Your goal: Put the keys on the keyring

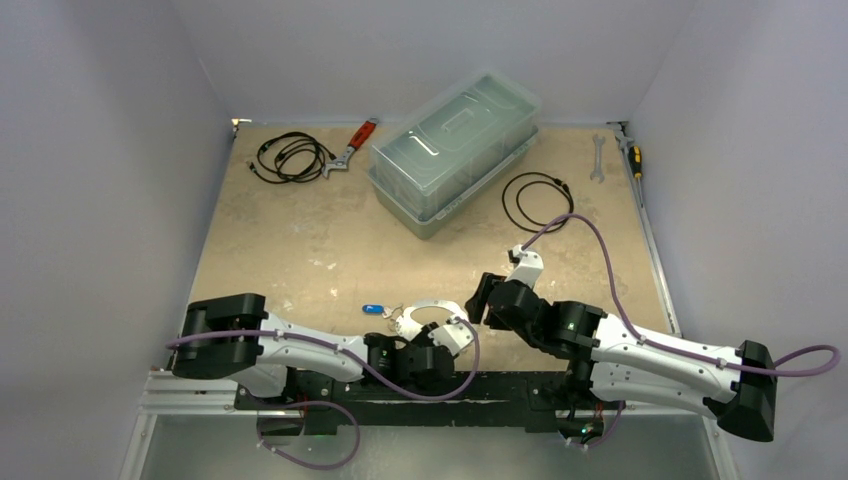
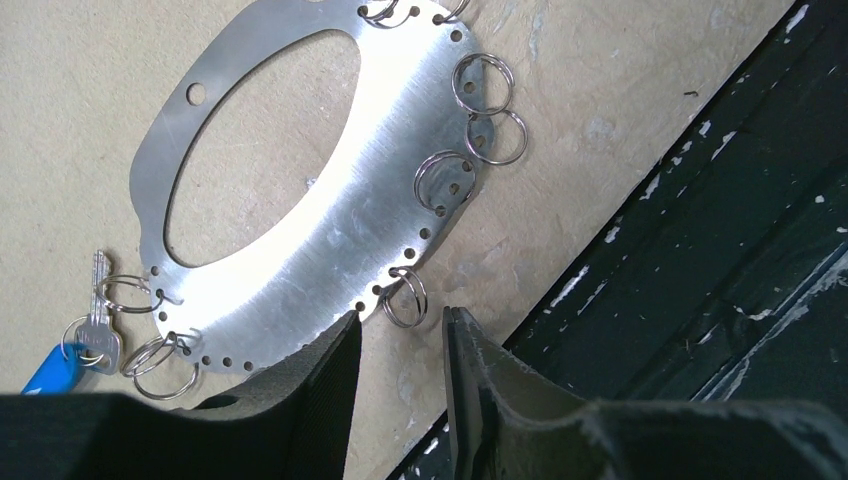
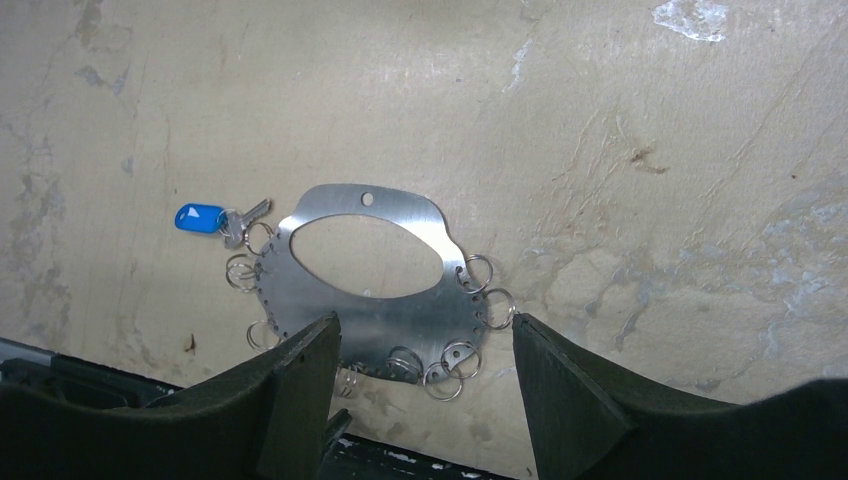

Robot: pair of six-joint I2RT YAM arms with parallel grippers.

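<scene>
The keyring (image 2: 330, 230) is a flat silvery plate with an oval hole and small split rings along its rim. It lies on the table near the front edge (image 1: 428, 312) (image 3: 400, 300). One silver key (image 2: 98, 335) with a blue plastic tag (image 2: 55, 368) (image 3: 198, 217) (image 1: 372, 309) lies loose by a rim ring at its left end. My left gripper (image 2: 400, 315) (image 1: 435, 335) sits low at the plate's near rim, jaws narrowly apart, with one split ring (image 2: 407, 297) just ahead of the gap and nothing gripped. My right gripper (image 3: 423, 325) (image 1: 480, 298) hovers over the plate's right side, jaws wide.
A clear lidded plastic box (image 1: 455, 150) stands at the back. Black cable coils (image 1: 290, 155) (image 1: 537, 200) flank it. A red-handled wrench (image 1: 352, 148), a spanner (image 1: 598, 157) and a screwdriver (image 1: 634, 160) lie far back. The black mounting rail (image 2: 700, 250) runs right beside the plate.
</scene>
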